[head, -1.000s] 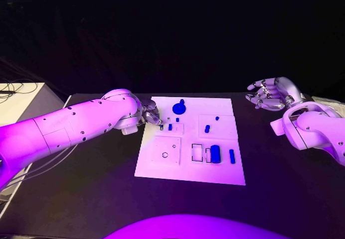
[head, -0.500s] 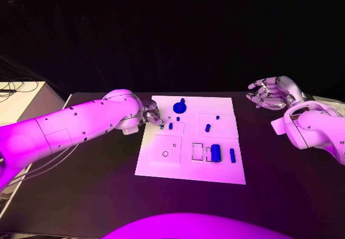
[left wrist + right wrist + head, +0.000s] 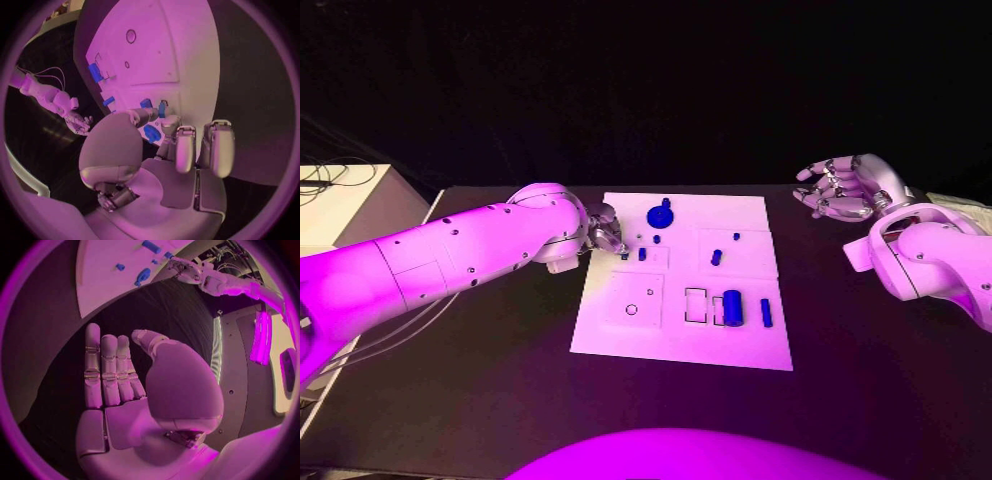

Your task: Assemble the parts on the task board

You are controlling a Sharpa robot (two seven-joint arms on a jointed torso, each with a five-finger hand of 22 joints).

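Note:
The white task board (image 3: 678,330) lies mid-table with several blue parts on it. A round part (image 3: 659,213) sits at the far edge, with two small pegs (image 3: 642,254) just nearer. A thick cylinder (image 3: 733,307) and a thin bar (image 3: 766,312) lie at the near right. My left hand (image 3: 606,232) hovers at the board's far left edge. Its thumb and forefinger are nearly closed beside the pegs (image 3: 145,103) and the round part (image 3: 152,133), most likely gripping a small dark part. My right hand (image 3: 845,190) floats off the board's far right corner, fingers straight and empty (image 3: 115,372).
Black table (image 3: 473,380) surrounds the board. A pale box (image 3: 336,205) stands off the table's left edge. The board shows a round hole (image 3: 630,310) and rectangular slots (image 3: 695,305) near its middle.
My left hand's fingertips have stayed beside the small pegs at the board's far left. The parts and my right hand have stayed put.

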